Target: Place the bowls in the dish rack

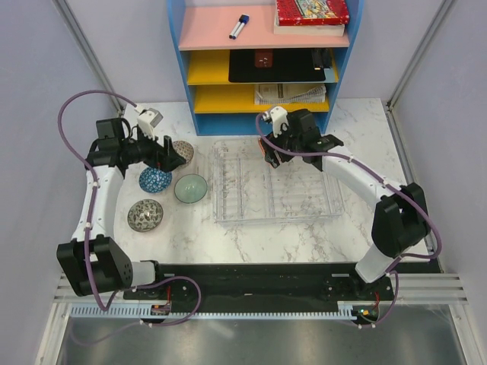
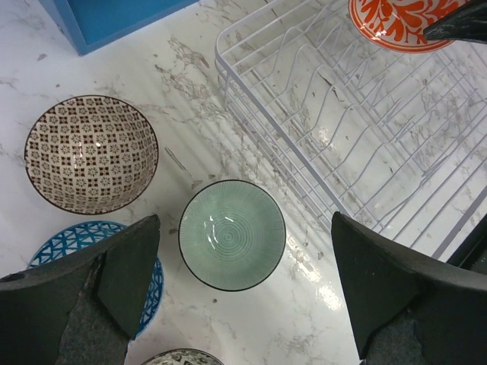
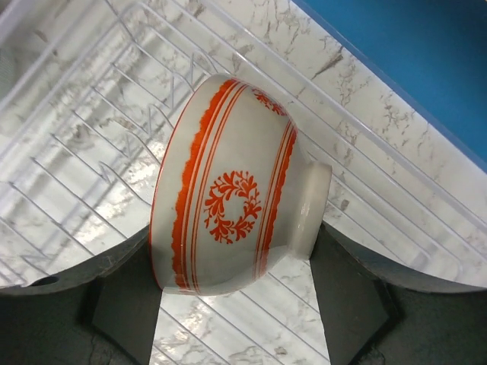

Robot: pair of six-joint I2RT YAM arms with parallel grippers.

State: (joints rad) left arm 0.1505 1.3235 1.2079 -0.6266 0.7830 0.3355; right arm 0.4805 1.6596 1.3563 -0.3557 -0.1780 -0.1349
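Bowl (image 3: 228,190), orange-red-and-white ceramic, clamped sideways in right jaws over clear plastic dish rack (image 1: 304,205). Best: lower rim between ribs, seat before release. Left jaws wide open above grey-green ribbed bowl (image 2: 232,236) on worktop (image 1: 228,239).

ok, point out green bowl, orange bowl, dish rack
green bowl (image 2: 232,234), left wrist view, inner centre
orange bowl (image 3: 228,205), right wrist view, outer wall
dish rack (image 1: 274,217), top view, front rim

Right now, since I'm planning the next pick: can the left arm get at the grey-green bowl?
Probably yes. The left gripper is open, the grey-green bowl sits uncovered between its jaws in the wrist view, and nothing blocks the way down.
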